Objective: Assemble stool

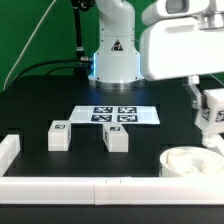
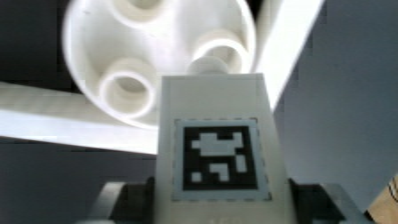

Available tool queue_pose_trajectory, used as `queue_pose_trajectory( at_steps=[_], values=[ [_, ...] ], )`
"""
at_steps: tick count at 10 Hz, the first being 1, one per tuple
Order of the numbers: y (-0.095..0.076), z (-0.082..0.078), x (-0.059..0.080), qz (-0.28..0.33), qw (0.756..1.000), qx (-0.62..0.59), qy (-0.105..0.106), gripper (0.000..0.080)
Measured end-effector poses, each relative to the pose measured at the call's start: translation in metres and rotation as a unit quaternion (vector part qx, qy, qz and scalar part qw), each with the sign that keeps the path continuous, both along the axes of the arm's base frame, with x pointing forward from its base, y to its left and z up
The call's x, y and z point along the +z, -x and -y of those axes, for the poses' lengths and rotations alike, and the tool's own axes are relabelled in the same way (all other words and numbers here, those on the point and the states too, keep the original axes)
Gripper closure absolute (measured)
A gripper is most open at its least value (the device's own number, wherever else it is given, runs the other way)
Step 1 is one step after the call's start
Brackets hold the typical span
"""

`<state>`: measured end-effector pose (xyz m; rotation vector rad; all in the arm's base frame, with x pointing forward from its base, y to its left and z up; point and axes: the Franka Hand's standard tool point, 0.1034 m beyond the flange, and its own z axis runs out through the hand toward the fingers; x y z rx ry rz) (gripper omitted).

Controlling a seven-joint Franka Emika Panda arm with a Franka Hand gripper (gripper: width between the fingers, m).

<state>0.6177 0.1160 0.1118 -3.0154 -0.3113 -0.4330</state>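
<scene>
My gripper (image 1: 209,118) is shut on a white block leg (image 1: 211,108) with a black-and-white tag and holds it above the round white seat (image 1: 191,161) at the exterior view's right front. In the wrist view the leg (image 2: 214,130) fills the middle with its tag facing the camera, a finger (image 2: 121,198) on each side of it. The seat (image 2: 160,50) lies beyond it with its round holes showing. Two more white legs lie on the black table, one (image 1: 59,135) at the exterior view's left and one (image 1: 116,137) in the middle.
The marker board (image 1: 115,115) lies flat behind the two legs. A long white border bar (image 1: 80,187) runs along the front, with a short piece (image 1: 8,150) at the exterior view's left. The robot base (image 1: 115,55) stands at the back. A white bar (image 2: 54,115) crosses the wrist view.
</scene>
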Motion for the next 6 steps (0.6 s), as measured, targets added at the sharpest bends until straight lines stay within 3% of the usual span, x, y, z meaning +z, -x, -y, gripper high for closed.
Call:
queue_pose_trajectory(
  at_steps=[6],
  values=[
    [0.0048, -0.0058, -0.0046, -0.017, 1.0, -0.015, 0.0, 0.0463]
  ],
)
